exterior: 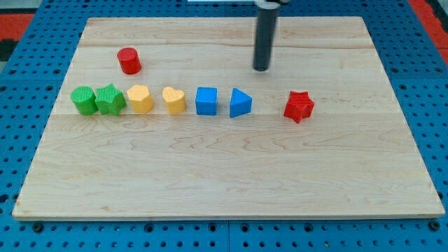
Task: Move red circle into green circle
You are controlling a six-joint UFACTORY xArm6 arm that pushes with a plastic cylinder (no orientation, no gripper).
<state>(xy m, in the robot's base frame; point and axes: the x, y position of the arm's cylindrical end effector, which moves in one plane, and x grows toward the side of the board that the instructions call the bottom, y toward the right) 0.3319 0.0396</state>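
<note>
The red circle (129,61) is a short red cylinder near the board's upper left. The green circle (83,100) is a ribbed green cylinder at the left end of a row of blocks, below and to the left of the red circle, a short gap apart. My tip (261,68) is the lower end of the dark rod. It stands in the upper middle of the board, far to the right of the red circle and above the blue triangle (240,103). It touches no block.
The row runs rightward from the green circle: a green star (110,99), a yellow hexagon-like block (140,99), a yellow heart (173,100), a blue cube (206,101), the blue triangle. A red star (299,106) lies apart at the right. The wooden board (224,175) sits on blue pegboard.
</note>
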